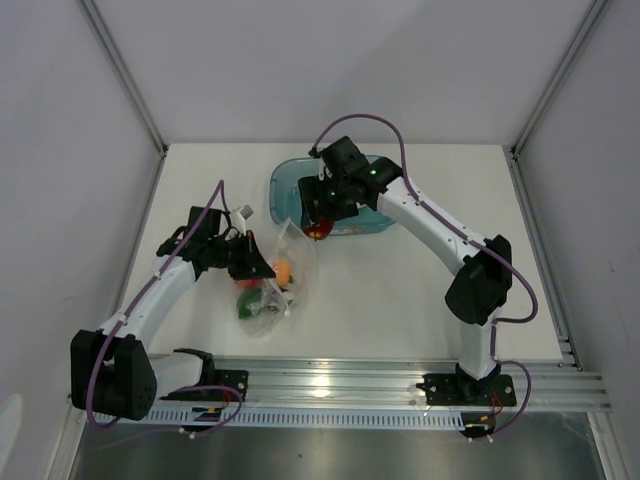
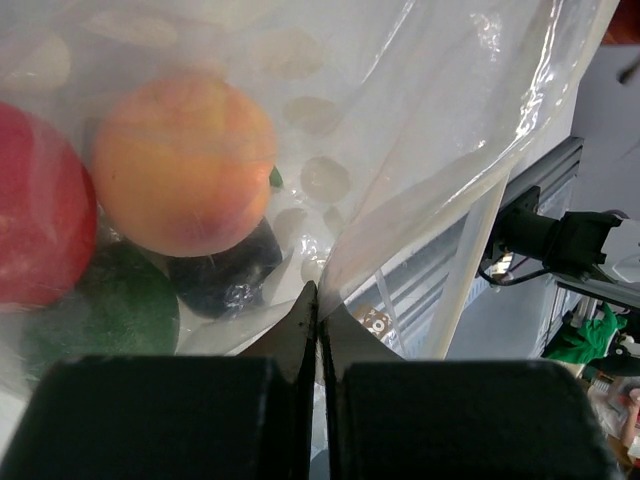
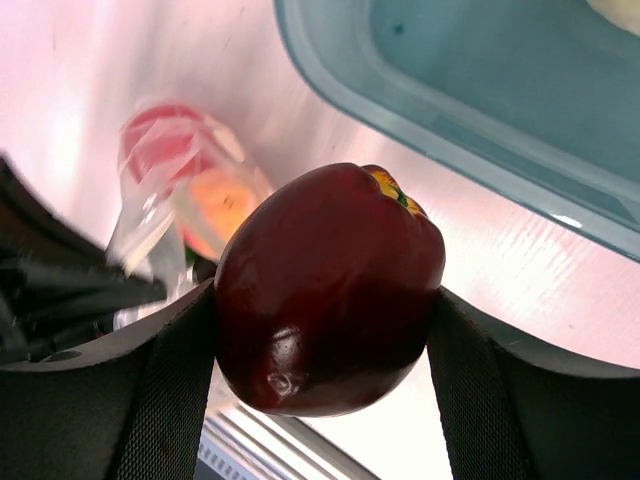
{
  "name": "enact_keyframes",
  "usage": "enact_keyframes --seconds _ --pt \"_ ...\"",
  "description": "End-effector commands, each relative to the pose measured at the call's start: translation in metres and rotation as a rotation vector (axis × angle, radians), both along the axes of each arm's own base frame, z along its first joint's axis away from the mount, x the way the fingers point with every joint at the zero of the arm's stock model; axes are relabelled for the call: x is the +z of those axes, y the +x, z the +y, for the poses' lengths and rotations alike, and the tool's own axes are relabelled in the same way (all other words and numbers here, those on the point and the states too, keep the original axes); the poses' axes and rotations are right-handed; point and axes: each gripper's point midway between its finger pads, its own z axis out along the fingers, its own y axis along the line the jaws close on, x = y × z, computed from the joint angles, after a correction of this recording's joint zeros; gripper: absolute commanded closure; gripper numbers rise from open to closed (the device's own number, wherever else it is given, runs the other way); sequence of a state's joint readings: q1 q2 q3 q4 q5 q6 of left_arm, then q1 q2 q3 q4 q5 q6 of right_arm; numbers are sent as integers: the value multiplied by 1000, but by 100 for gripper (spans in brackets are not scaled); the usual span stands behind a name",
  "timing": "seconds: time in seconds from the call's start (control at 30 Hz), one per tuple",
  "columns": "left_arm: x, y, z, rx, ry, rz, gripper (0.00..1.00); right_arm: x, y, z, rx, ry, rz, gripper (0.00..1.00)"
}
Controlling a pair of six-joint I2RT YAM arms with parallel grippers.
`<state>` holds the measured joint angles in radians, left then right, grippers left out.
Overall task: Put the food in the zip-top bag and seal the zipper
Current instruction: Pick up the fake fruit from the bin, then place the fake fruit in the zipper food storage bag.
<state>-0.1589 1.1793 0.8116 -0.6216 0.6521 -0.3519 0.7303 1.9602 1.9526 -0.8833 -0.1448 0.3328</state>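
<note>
The clear zip-top bag (image 1: 283,272) lies mid-table with food inside: a peach fruit (image 2: 185,165), a red one (image 2: 40,225), a green one (image 2: 110,310) and a dark purple one (image 2: 225,275). My left gripper (image 2: 320,300) is shut on the bag's plastic edge (image 2: 400,235), holding it up. My right gripper (image 3: 325,310) is shut on a dark red fruit (image 3: 330,285), which hangs above the table between the bag and the teal tub (image 1: 300,180). In the top view that fruit (image 1: 320,231) shows just under the right wrist. The zipper strip cannot be told apart from the plastic.
The teal translucent tub (image 3: 480,90) stands behind the right gripper at the back of the table, with a pale item barely showing at its far corner. An aluminium rail (image 1: 400,385) runs along the near edge. White walls enclose three sides.
</note>
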Motion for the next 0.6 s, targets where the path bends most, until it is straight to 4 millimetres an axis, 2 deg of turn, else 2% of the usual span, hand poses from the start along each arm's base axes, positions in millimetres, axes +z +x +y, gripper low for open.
enact_keyframes --seconds 0.0,0.13,0.23,0.4,0.57 --pt "8 0 -4 7 -50 -10 99 42 -34 -3 133 24 -61 100" --pt "6 -8 -3 28 -60 4 100 43 -66 3 250 35 -12 100" --pt "3 -14 -2 46 -60 17 99 54 -84 4 321 44 -19 100" --pt "1 -20 -1 62 -66 26 99 64 -103 5 385 73 -25 100" --pt "8 -21 0 83 -73 7 99 67 -123 9 437 78 -28 100"
